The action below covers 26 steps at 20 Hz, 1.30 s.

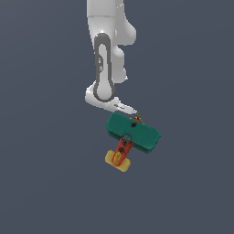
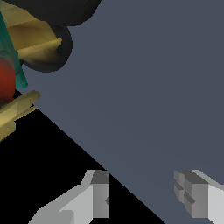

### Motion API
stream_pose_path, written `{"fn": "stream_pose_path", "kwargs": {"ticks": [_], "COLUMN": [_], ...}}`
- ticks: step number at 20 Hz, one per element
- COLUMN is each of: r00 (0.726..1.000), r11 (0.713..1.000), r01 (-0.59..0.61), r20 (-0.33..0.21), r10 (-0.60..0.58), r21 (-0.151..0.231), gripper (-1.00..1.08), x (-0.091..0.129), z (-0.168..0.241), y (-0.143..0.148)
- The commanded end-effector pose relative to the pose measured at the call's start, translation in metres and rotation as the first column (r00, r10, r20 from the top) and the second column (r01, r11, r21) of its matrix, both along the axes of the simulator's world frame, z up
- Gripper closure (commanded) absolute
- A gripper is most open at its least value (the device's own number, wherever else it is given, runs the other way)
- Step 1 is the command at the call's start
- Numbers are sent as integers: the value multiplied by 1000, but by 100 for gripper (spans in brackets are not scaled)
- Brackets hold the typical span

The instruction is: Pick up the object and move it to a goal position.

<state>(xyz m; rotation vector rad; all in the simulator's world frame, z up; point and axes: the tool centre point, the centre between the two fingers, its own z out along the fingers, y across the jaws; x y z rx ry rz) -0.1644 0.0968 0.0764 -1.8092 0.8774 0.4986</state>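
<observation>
Gripper agape — toy airplane beside it.

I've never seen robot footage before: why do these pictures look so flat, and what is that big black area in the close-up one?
Exterior view: even, flat light, no cast shadow or glare; the toy airplane looks slightly soft and pixelated. Wrist view: the plane sits cropped at the frame's edge, very close; the gripper fingers render sharp and blocky; the black wedge is simply unrendered, past the grey surface.
</observation>
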Motion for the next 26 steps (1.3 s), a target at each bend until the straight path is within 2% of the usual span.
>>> {"fn": "stream_pose_path", "kwargs": {"ticks": [1,6,12,26], "r00": [998,989,974,956], "r11": [1000,996,992,986], "r01": [30,83,127,164], "r20": [46,123,185,243], "r10": [-31,-85,-129,-167], "r21": [7,18,25,32], "gripper": [-20,-20,-20,-20], "x": [7,18,27,37], "z": [4,11,18,27], "y": [-5,-16,-26,-37]}}
